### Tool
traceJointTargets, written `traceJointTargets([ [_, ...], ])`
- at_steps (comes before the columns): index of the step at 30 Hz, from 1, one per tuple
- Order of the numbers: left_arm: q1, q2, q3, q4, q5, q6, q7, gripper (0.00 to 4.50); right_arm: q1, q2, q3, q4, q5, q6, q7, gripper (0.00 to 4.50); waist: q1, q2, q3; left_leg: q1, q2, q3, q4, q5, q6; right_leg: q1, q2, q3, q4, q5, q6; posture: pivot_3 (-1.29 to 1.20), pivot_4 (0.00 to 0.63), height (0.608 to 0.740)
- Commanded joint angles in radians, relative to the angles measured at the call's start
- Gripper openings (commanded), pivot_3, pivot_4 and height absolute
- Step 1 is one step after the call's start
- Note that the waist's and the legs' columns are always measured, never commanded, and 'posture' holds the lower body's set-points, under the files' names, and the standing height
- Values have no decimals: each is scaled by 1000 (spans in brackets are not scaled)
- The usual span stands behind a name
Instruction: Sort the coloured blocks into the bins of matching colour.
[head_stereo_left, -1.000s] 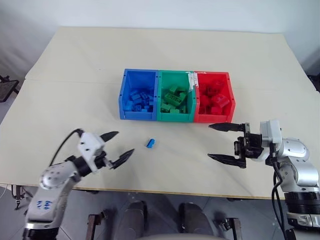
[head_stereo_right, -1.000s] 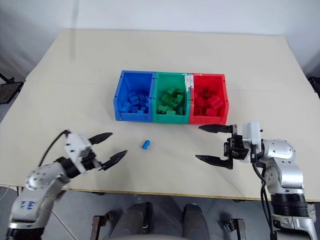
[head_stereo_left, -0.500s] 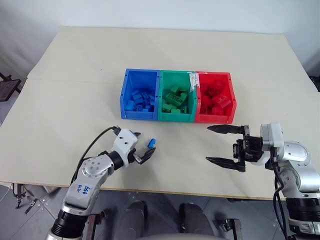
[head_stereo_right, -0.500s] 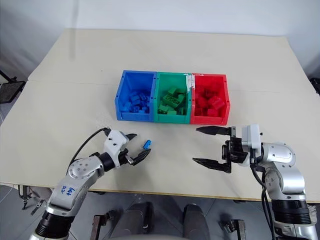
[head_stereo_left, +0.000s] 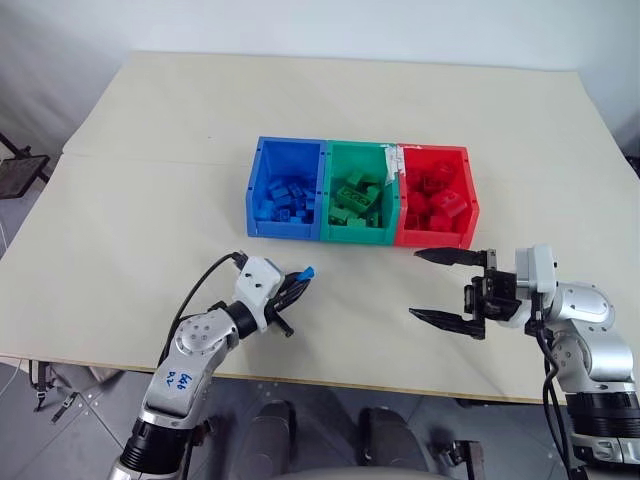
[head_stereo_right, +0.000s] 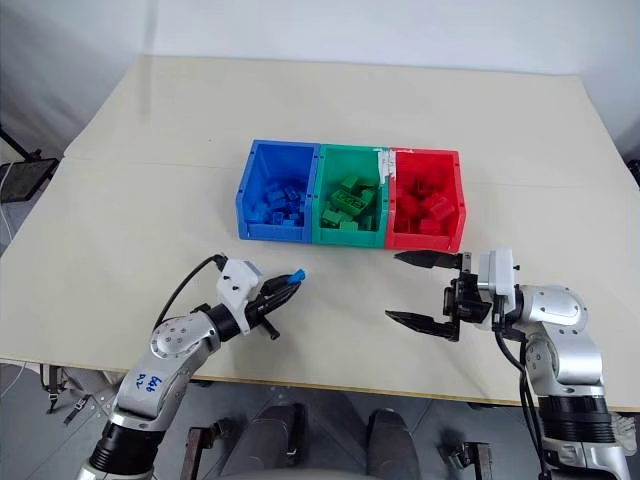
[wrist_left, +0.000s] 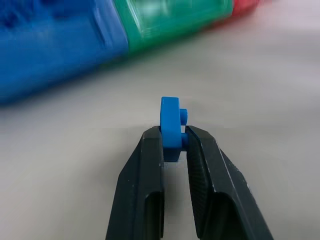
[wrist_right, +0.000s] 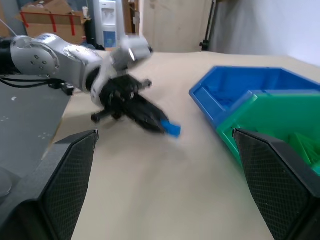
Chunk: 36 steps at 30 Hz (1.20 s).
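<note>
Where the cream table (head_stereo_left: 150, 200) runs widest, bins (head_stereo_left: 362, 205) mid-table holding sorted blocks, right gripper (head_stereo_left: 448, 286) spread wide near the red bin, empty, left gripper (head_stereo_left: 296, 281) clenched on a blue block (wrist_left: 170, 126), near side of the blue bin.

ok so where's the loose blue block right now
The blue block is pinched in the left gripper, on the robot's left just above the table, in front of the blue bin.
</note>
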Motion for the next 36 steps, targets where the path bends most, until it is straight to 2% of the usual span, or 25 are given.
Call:
traceJointTargets([
  [1,-72,15,80,11,-23,-102,-13,306,11,-6,-32,31,-5,-42,-3,4500,0,0,0,0,0,0,0,0,0,0,0,0,0,0,0,0,150,740],
  [6,-318,42,126,188,-7,-115,-8,306,23,-10,-58,94,-21,-86,-12,4500,4,0,0,0,-1,-1,1,3,0,1,0,-2,1,0,1,0,150,740],
  [10,-504,52,117,406,30,-148,-20,306,33,0,-54,99,-28,-111,-28,4500,0,0,0,0,-2,-1,0,3,0,1,-1,-1,0,1,1,0,150,740],
  [13,-577,46,111,497,20,-151,-50,306,42,6,-52,93,-28,-120,-42,4500,-5,0,0,-1,-2,0,-1,3,0,0,0,-1,1,1,1,0,150,740],
  [15,-595,41,108,515,12,-155,-68,1030,47,7,-50,91,-28,-125,-48,4500,-5,0,0,-1,-2,0,-1,3,0,0,0,-2,2,1,1,0,150,740],
  [16,-594,44,106,507,11,-131,-72,1256,48,7,-50,91,-28,-127,-49,4500,-5,0,0,-1,-2,0,-1,3,0,0,0,-2,2,1,1,0,150,740],
  [20,-555,70,109,426,26,-112,-70,2510,41,8,-53,93,-32,-140,-64,4500,-3,0,0,-1,-2,-1,-1,3,0,0,0,-2,2,1,1,0,150,740],
  [25,-402,142,160,312,-3,-151,-119,3951,30,5,-56,119,-33,-152,-70,4500,-14,0,0,-1,-1,-1,-1,3,-1,0,0,-1,2,1,1,0,150,740],
  [31,-142,282,242,144,-93,-241,-305,3951,19,-11,-63,150,-28,-161,-54,4500,-21,0,0,-1,-1,-1,-1,3,-1,0,-1,-1,1,1,1,0,150,740],
  [36,59,387,347,139,-134,-253,-400,3951,46,-57,-99,176,-19,-169,-7,4500,-24,0,0,0,-1,-1,-2,3,0,1,-1,-1,0,1,1,0,150,740],
])
